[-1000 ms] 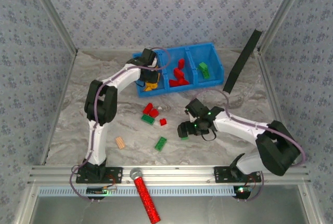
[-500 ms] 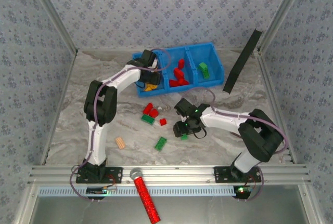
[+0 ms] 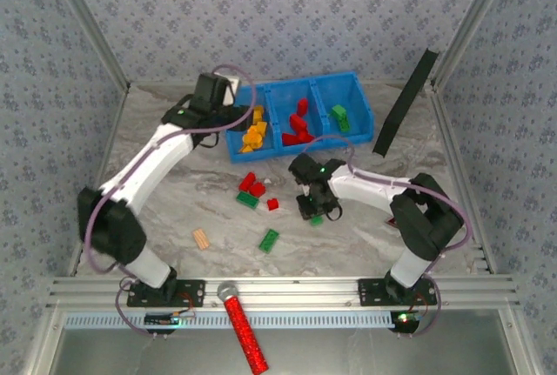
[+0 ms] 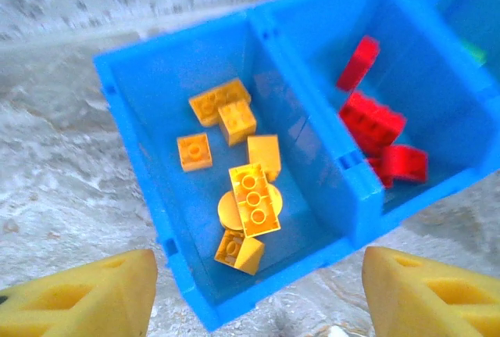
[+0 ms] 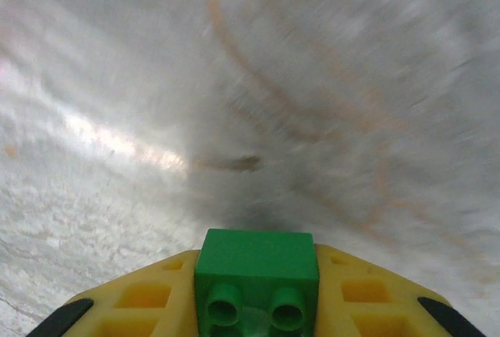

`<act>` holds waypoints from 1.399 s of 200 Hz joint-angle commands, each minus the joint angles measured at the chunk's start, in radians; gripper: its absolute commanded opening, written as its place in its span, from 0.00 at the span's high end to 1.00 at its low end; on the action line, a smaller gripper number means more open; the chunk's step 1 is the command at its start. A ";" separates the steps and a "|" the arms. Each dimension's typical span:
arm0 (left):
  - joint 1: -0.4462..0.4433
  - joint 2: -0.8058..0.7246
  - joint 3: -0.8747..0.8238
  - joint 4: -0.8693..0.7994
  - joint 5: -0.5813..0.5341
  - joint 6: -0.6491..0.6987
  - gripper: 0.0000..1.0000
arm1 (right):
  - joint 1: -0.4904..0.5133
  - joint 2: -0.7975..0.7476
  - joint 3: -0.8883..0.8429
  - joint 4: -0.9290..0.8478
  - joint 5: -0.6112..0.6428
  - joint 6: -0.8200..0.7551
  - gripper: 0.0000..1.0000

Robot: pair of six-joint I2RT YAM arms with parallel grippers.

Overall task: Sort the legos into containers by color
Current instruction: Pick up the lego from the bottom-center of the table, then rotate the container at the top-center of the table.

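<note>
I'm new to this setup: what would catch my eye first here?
The bright blue tray at the far side of the marble table, with yellow bricks in its left compartment and red bricks in the middle one. Nearer, the right pincer grips a green brick.

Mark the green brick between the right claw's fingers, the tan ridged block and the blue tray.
green brick (image 5: pixel 256 256), right wrist view, flat face.
tan ridged block (image 3: pixel 201 238), top external view, its middle.
blue tray (image 3: pixel 364 101), top external view, right end wall.
</note>
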 commanded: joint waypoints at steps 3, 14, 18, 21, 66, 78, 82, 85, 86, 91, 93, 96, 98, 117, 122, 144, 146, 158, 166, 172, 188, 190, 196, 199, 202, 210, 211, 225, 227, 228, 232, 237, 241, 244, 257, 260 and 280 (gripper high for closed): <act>0.007 -0.130 -0.064 0.007 0.001 0.004 0.28 | -0.115 -0.054 0.120 -0.108 0.094 -0.128 0.70; 0.010 -0.185 -0.079 -0.009 -0.004 0.013 0.27 | -0.174 -0.054 0.194 -0.122 0.116 -0.171 0.71; 0.012 -0.204 -0.086 -0.014 -0.006 0.016 0.27 | -0.192 -0.051 0.217 -0.127 0.127 -0.186 0.71; 0.015 -0.217 -0.090 -0.017 -0.007 0.018 0.27 | -0.208 -0.048 0.234 -0.127 0.136 -0.196 0.71; 0.027 -0.387 -0.166 -0.055 -0.009 0.033 0.24 | -0.364 0.097 0.464 -0.050 0.200 -0.299 0.71; 0.027 -0.423 -0.190 -0.068 -0.010 0.032 0.24 | -0.382 0.155 0.517 -0.033 0.220 -0.316 0.71; 0.027 -0.435 -0.198 -0.072 -0.012 0.030 0.23 | -0.385 0.176 0.534 -0.029 0.230 -0.321 0.71; 0.027 -0.442 -0.202 -0.075 -0.011 0.029 0.23 | -0.387 0.193 0.547 -0.030 0.236 -0.325 0.71; 0.028 -0.445 -0.203 -0.075 -0.011 0.028 0.23 | -0.388 0.196 0.552 -0.030 0.238 -0.325 0.71; 0.028 -0.458 -0.211 -0.080 -0.011 0.027 0.23 | -0.391 0.225 0.576 -0.036 0.248 -0.330 0.71; 0.028 -0.462 -0.212 -0.082 -0.010 0.027 0.23 | -0.391 0.236 0.584 -0.038 0.251 -0.331 0.71; 0.028 -0.468 -0.217 -0.084 -0.010 0.026 0.22 | -0.395 0.251 0.596 -0.038 0.255 -0.332 0.71; 0.029 -0.473 -0.219 -0.088 -0.010 0.026 0.22 | -0.396 0.261 0.603 -0.038 0.257 -0.334 0.71; 0.029 -0.495 -0.240 -0.109 -0.019 0.020 0.21 | -0.406 0.341 0.644 -0.022 0.272 -0.342 0.72; 0.029 -0.495 -0.242 -0.118 -0.015 0.018 0.21 | -0.408 0.362 0.656 -0.020 0.279 -0.344 0.71; 0.029 -0.490 -0.255 -0.147 -0.005 0.002 0.21 | -0.425 0.434 0.692 -0.010 0.283 -0.348 0.71; 0.029 -0.491 -0.257 -0.147 -0.001 0.000 0.21 | -0.428 0.438 0.693 -0.008 0.281 -0.348 0.71; 0.029 -0.495 -0.263 -0.144 0.012 -0.012 0.21 | -0.440 0.455 0.698 0.005 0.267 -0.350 0.71; 0.029 -0.496 -0.266 -0.138 0.022 -0.016 0.21 | -0.446 0.463 0.699 0.012 0.264 -0.353 0.71; 0.029 -0.497 -0.267 -0.134 0.026 -0.020 0.21 | -0.449 0.468 0.701 0.013 0.263 -0.355 0.71; 0.029 -0.491 -0.258 -0.137 0.032 -0.026 0.21 | -0.460 0.466 0.701 0.022 0.247 -0.358 0.71; 0.029 -0.489 -0.256 -0.137 0.034 -0.026 0.21 | -0.461 0.464 0.701 0.023 0.245 -0.357 0.71; 0.029 -0.486 -0.255 -0.137 0.037 -0.027 0.22 | -0.464 0.461 0.700 0.027 0.242 -0.359 0.71; 0.029 -0.485 -0.254 -0.135 0.038 -0.028 0.21 | -0.465 0.460 0.701 0.029 0.240 -0.359 0.71; 0.030 -0.483 -0.253 -0.134 0.039 -0.028 0.21 | -0.466 0.456 0.701 0.030 0.239 -0.361 0.71; 0.029 -0.479 -0.254 -0.131 0.041 -0.030 0.21 | -0.469 0.451 0.702 0.036 0.231 -0.362 0.71; 0.030 -0.479 -0.254 -0.130 0.041 -0.030 0.21 | -0.469 0.450 0.703 0.037 0.230 -0.362 0.71; 0.029 -0.467 -0.254 -0.125 0.043 -0.030 0.21 | -0.477 0.446 0.713 0.043 0.214 -0.359 0.71; 0.029 -0.465 -0.254 -0.124 0.044 -0.031 0.21 | -0.478 0.446 0.714 0.045 0.213 -0.358 0.71; 0.029 -0.465 -0.254 -0.124 0.045 -0.031 0.21 | -0.479 0.446 0.716 0.046 0.213 -0.358 0.71; 0.029 -0.462 -0.254 -0.123 0.047 -0.031 0.21 | -0.481 0.447 0.719 0.050 0.209 -0.356 0.71; 0.029 -0.458 -0.256 -0.120 0.049 -0.033 0.22 | -0.486 0.448 0.724 0.055 0.203 -0.353 0.71; 0.030 -0.456 -0.255 -0.119 0.051 -0.034 0.22 | -0.491 0.450 0.730 0.059 0.198 -0.352 0.71; 0.030 -0.454 -0.256 -0.119 0.051 -0.035 0.22 | -0.492 0.454 0.735 0.061 0.194 -0.352 0.71; 0.029 -0.450 -0.256 -0.121 0.057 -0.037 0.22 | -0.499 0.470 0.760 0.062 0.175 -0.349 0.71; 0.029 -0.450 -0.256 -0.121 0.057 -0.037 0.22 | -0.500 0.474 0.768 0.061 0.171 -0.349 0.71; 0.030 -0.450 -0.257 -0.123 0.055 -0.033 0.22 | -0.501 0.506 0.809 0.059 0.163 -0.347 0.71</act>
